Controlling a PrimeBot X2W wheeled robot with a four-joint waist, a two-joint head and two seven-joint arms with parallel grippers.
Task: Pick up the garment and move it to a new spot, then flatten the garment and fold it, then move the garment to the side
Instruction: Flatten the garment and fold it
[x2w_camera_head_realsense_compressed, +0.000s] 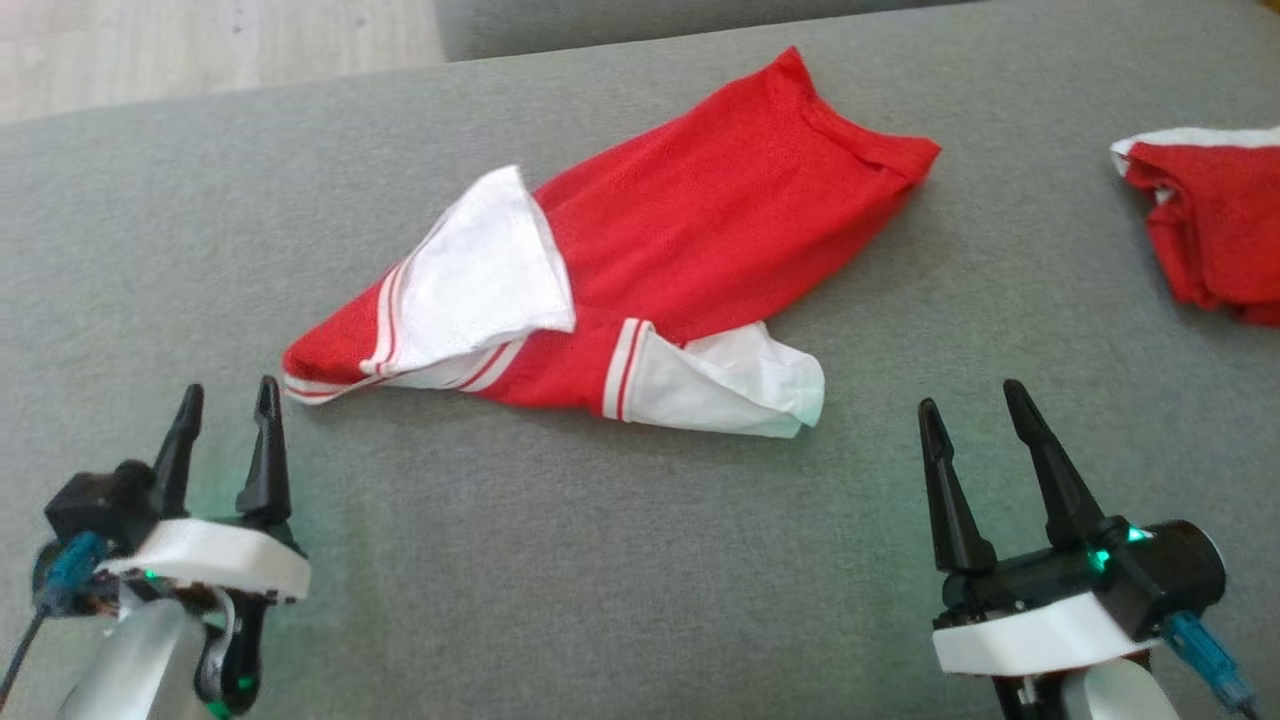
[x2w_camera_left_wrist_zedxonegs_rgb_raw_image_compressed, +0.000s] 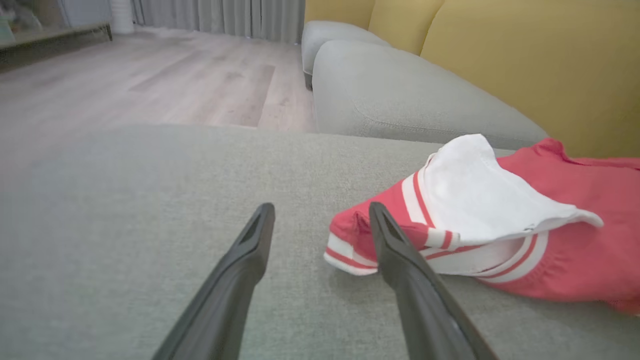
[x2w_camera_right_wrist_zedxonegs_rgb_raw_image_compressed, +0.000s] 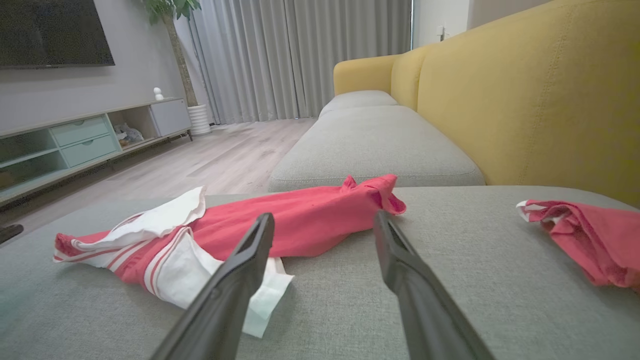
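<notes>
Head view: the red-and-white garment (x2w_camera_head_realsense_compressed: 700, 230) lies rumpled across the centre of the grey sofa cushion (x2w_camera_head_realsense_compressed: 560, 560), 1 white sleeve folded back over the body. The left hand (x2w_camera_head_realsense_compressed: 230, 388) at lower left and the right hand (x2w_camera_head_realsense_compressed: 970, 395) at lower right both stand released and empty. Flattening looks to be the step in hand; the next move likely calls for each hand to take an edge and draw the cloth taut. A second red garment (x2w_camera_head_realsense_compressed: 1215, 220) sits well apart at the right edge. Left wrist view: the striped hem (x2w_camera_left_wrist_zedxonegs_rgb_raw_image_compressed: 350, 260) lies just beside the right-side finger (x2w_camera_left_wrist_zedxonegs_rgb_raw_image_compressed: 400, 250), a closeness the head view also shows. Right wrist view: the yellow backrest (x2w_camera_right_wrist_zedxonegs_rgb_raw_image_compressed: 525, 100) appears at upper right.
</notes>
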